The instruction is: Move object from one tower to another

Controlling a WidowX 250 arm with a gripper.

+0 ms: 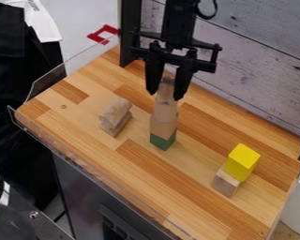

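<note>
The gripper [164, 96] hangs over the middle tower, its fingers open on either side of the topmost wooden piece [166, 88]. That tower has a green block [163, 141] at its base, a plain wooden block [163, 125] above it and a rounded wooden piece [166, 108] higher up. At the right, a yellow block [243, 159] rests on a wooden block [226, 182]. To the left of the middle tower stands a short stack with a curved wooden piece [116, 108] on top. Whether the fingers touch the topmost piece is hard to tell.
The wooden table [196, 185] has a clear low guard [93, 166] along its front-left edge. A whitewashed plank wall [259, 61] rises behind it, with a black upright post [131, 33] at the back left corner. A red bracket [103, 33] lies beyond the left edge.
</note>
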